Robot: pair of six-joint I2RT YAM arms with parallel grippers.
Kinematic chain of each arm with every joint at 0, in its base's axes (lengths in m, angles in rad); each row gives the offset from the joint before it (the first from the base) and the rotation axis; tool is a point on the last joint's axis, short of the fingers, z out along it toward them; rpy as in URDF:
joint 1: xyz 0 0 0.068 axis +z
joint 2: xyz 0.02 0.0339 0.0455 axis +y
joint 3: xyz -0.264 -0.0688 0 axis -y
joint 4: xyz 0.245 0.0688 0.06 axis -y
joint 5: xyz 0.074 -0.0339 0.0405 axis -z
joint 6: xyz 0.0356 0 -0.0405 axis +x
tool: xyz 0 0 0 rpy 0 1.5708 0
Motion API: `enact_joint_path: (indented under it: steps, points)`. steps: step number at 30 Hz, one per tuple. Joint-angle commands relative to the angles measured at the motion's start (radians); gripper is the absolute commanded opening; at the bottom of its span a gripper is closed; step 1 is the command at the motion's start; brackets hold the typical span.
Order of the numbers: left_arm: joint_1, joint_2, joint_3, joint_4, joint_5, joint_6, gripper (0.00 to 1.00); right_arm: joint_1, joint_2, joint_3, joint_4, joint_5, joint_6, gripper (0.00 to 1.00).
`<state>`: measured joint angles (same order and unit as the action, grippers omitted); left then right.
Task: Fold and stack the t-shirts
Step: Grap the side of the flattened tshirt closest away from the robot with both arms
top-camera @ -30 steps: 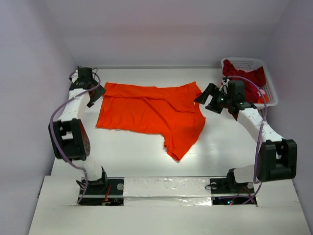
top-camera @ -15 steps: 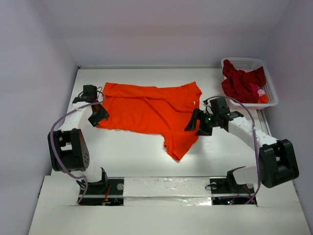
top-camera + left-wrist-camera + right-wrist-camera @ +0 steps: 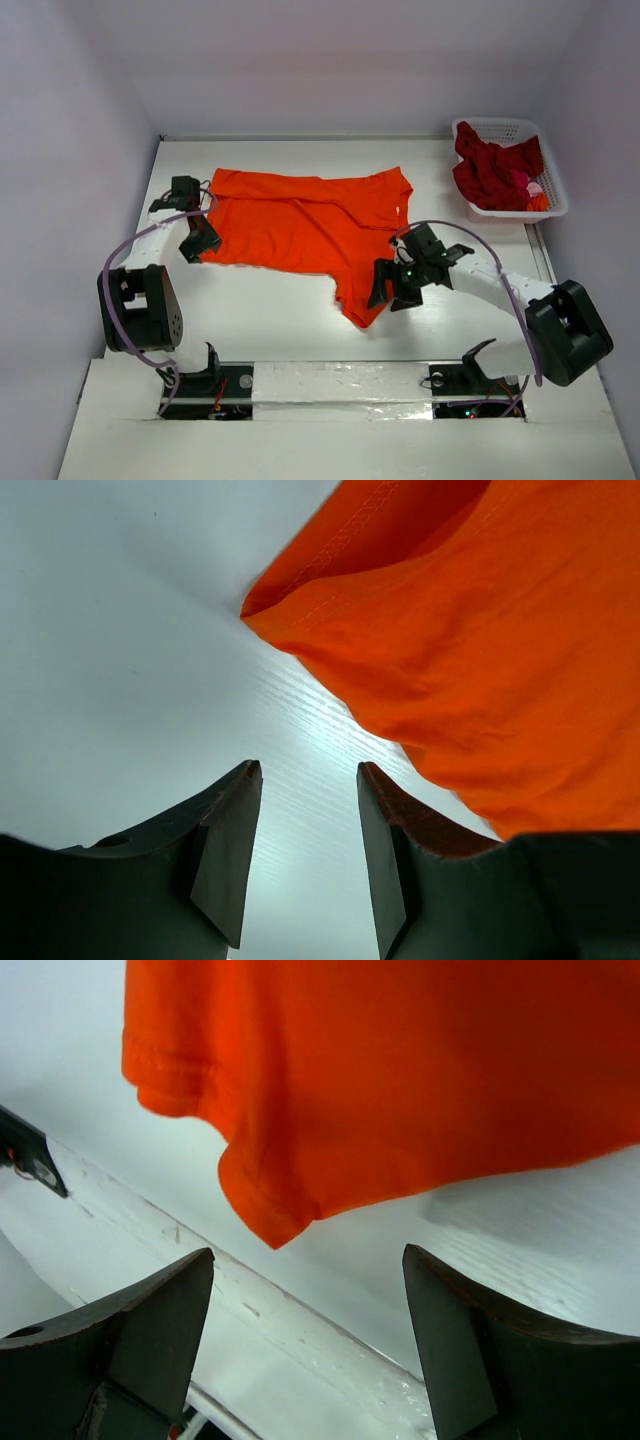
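The bright orange t-shirt [image 3: 310, 225] lies spread flat across the middle of the table. My left gripper [image 3: 200, 240] sits low at the shirt's near left corner. In the left wrist view the left gripper [image 3: 308, 780] is open by a narrow gap with only bare table between its fingers, and the orange t-shirt [image 3: 480, 630] lies just ahead and to the right. My right gripper [image 3: 385, 290] is beside the shirt's lowest near tip. In the right wrist view the right gripper [image 3: 308, 1265] stands wide open, with the orange t-shirt [image 3: 400, 1070] just beyond the fingertips.
A white lattice basket [image 3: 490, 124] stands at the back right corner, holding a crumpled dark red t-shirt [image 3: 490, 165] and a bit of pink cloth [image 3: 533, 187]. White walls close in the table on three sides. A taped ledge [image 3: 340, 382] runs along the near edge.
The right gripper swung from beside the basket toward me and leftward to the shirt's near tip. The left gripper came from the far left corner down the shirt's left edge, its jaws narrowing.
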<state>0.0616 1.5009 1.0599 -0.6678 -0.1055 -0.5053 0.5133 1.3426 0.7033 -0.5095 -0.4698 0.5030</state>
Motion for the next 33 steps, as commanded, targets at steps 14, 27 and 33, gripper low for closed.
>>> enact_joint_path:
  steps: [14,27,33]
  points:
    - [-0.011,0.074,0.060,-0.041,-0.085,0.024,0.39,0.152,0.092,-0.027,0.161,-0.021,0.111,0.77]
    - [-0.011,0.102,0.057,-0.023,-0.083,0.028,0.39,0.171,0.096,-0.051,0.169,-0.012,0.131,0.69]
    - [0.033,0.128,0.068,-0.013,-0.076,0.047,0.39,0.171,0.121,-0.111,0.235,-0.036,0.160,0.57]
